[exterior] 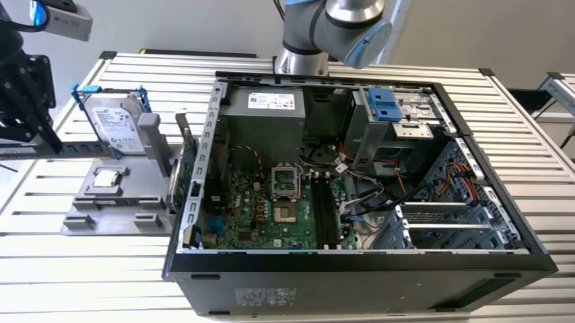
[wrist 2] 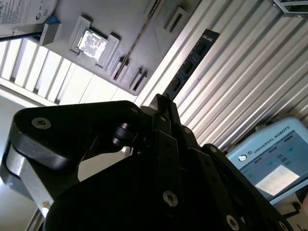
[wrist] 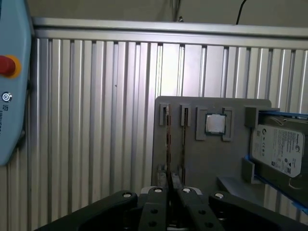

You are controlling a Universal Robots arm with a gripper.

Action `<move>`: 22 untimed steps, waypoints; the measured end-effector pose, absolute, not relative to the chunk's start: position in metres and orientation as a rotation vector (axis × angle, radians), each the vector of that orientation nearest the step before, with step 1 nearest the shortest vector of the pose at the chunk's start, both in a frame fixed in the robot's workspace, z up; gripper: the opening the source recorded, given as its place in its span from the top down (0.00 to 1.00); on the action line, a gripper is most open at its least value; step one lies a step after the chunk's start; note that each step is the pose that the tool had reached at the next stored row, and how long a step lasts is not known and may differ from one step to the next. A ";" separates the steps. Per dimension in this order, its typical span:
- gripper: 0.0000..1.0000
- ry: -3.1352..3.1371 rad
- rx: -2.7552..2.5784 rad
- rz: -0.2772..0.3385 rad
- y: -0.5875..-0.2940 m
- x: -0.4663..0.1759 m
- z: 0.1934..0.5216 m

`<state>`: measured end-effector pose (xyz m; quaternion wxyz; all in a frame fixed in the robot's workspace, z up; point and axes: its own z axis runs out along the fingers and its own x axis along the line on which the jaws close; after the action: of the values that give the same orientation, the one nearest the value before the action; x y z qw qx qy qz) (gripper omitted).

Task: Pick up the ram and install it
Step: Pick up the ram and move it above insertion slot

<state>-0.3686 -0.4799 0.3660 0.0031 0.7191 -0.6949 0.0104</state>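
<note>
**Ram held in the pincer, beside the grey holder**

The pincer [wrist: 168,182] is gripping the ram [wrist 2: 190,61] near its middle, its fingers closed on the flat faces. The stick's long axis is lying level across the fingertips, over the ribbed counter [wrist: 96,120] beside the grey holder [wrist: 202,159]. The processor [wrist: 215,123] is sitting on that holder, with the hard drive [wrist: 279,149] at its edge. The open computer case [exterior: 359,282] is lying on its side beside the holder.

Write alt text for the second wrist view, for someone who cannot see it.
A black gripper, seen from behind, is shut on the middle of the ram, a long dark stick reaching out over a ribbed metal table. Beyond lies a grey holder carrying a small silver processor chip.
</note>
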 end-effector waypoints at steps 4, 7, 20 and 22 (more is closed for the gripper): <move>1.00 -2.179 2.254 0.033 -0.480 -0.369 0.370; 1.00 -2.179 2.255 0.033 -0.480 -0.369 0.372; 1.00 -2.179 2.255 0.033 -0.480 -0.368 0.377; 1.00 -2.179 2.255 0.033 -0.480 -0.367 0.377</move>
<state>-0.3672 -0.4799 0.3769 0.0030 0.7191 -0.6949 0.0106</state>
